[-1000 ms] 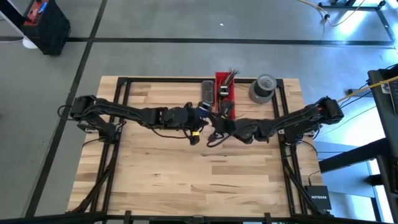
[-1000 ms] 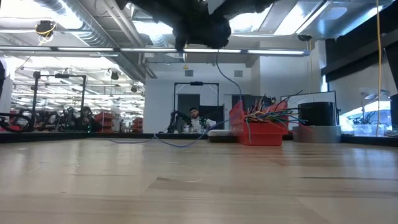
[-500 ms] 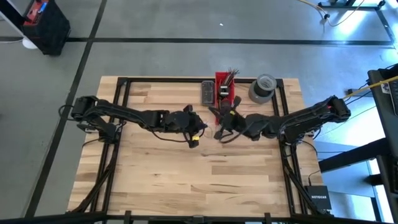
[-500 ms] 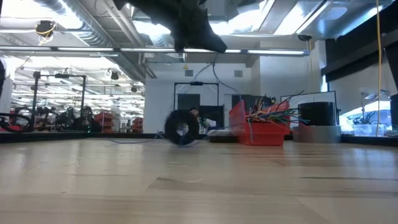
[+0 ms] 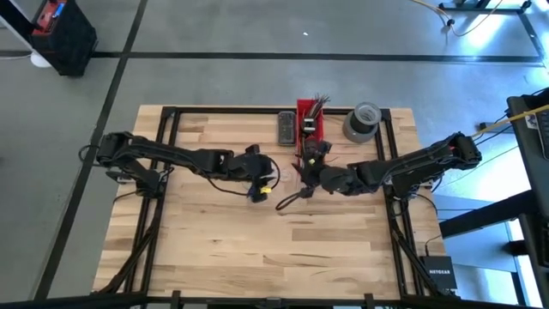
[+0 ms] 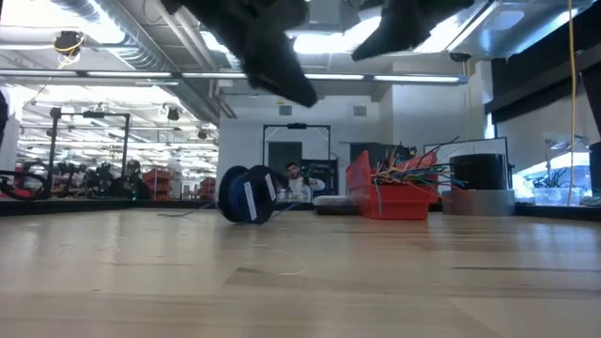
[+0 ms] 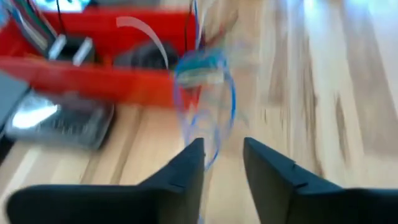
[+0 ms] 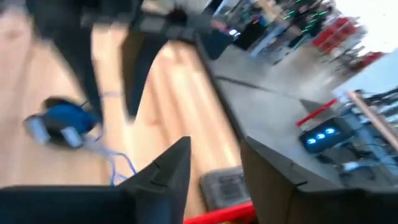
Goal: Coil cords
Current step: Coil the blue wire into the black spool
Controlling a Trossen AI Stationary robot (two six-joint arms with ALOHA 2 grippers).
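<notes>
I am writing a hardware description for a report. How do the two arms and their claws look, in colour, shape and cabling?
Both arms are dark, nearly black, built of slim jointed segments. The left claw and right claw each have two flat dark fingers tapering to blunt tips. From above, thin dark cables run along the arms, and a small yellow marking shows near the left claw. Another small yellow marking shows on the right claw.

Blue cord spool (image 6: 247,194) now on table.

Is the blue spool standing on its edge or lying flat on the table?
On its edge: in the low view the blue spool stands upright on the table, its round flange facing sideways.
</notes>
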